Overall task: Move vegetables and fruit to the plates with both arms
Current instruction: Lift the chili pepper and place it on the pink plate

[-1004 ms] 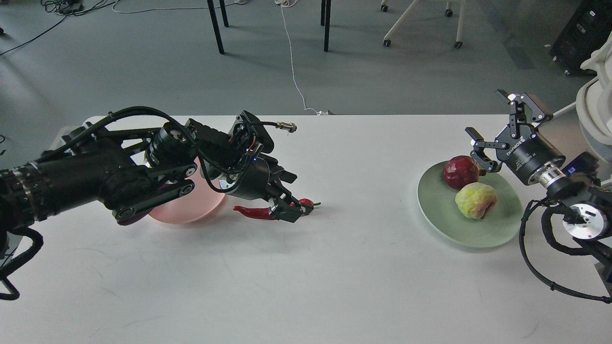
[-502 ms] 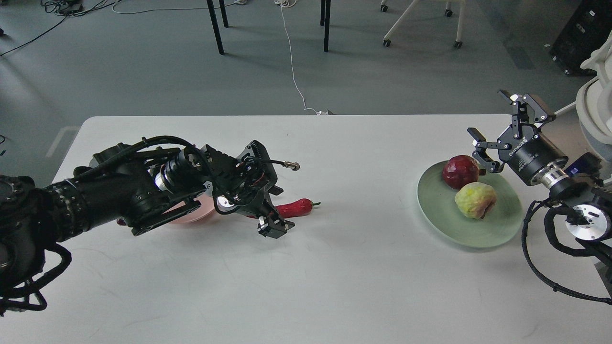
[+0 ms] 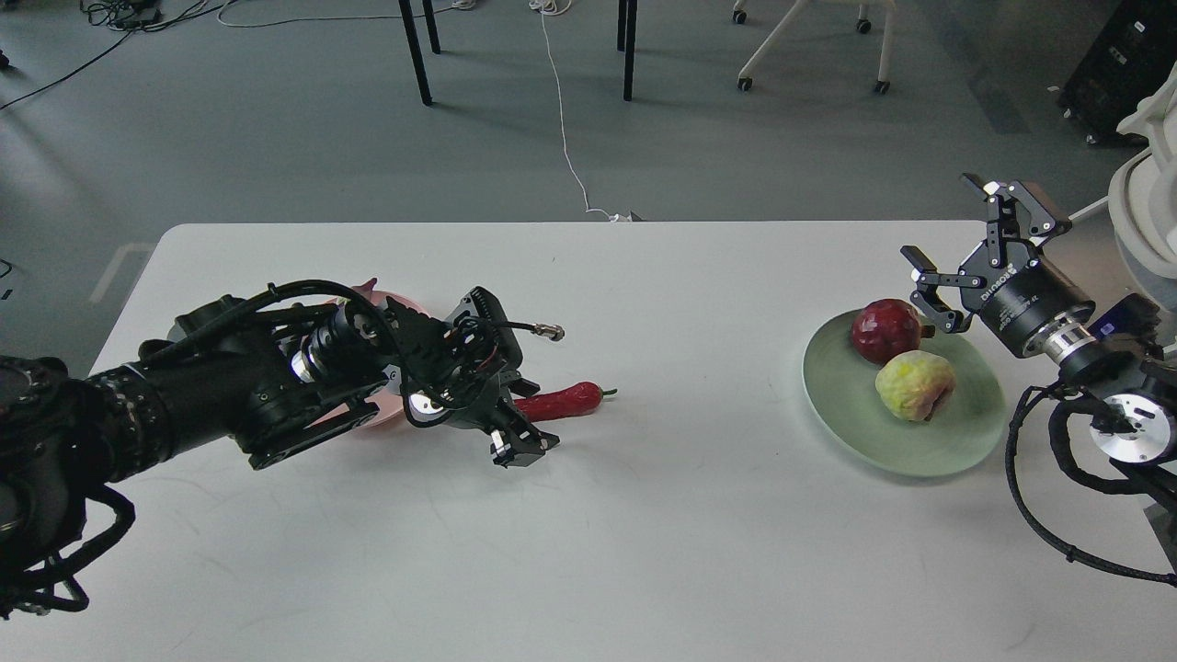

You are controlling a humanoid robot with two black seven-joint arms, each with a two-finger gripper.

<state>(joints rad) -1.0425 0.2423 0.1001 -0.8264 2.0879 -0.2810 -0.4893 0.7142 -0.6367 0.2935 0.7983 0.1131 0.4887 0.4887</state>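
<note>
- Your landmark is the white rectangular table point(image 3: 588, 552).
- At its right end, the pale green round plastic plate point(image 3: 956, 432) holds the round dark-red pomegranate point(image 3: 885, 331) and the lumpy yellow-green fruit point(image 3: 914, 386).
- Left of centre, the pale pink plate point(image 3: 391, 303) is mostly hidden.
- The wrinkled red chili pepper point(image 3: 561, 401) lies on the table.
- Your right gripper point(image 3: 956, 248) is spread wide, empty.
- Left gripper point(image 3: 521, 446): cannot tell.

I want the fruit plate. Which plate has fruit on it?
The green plate on the right: it holds the pomegranate and yellow-green fruit. The pink plate hides behind the left arm.
</note>
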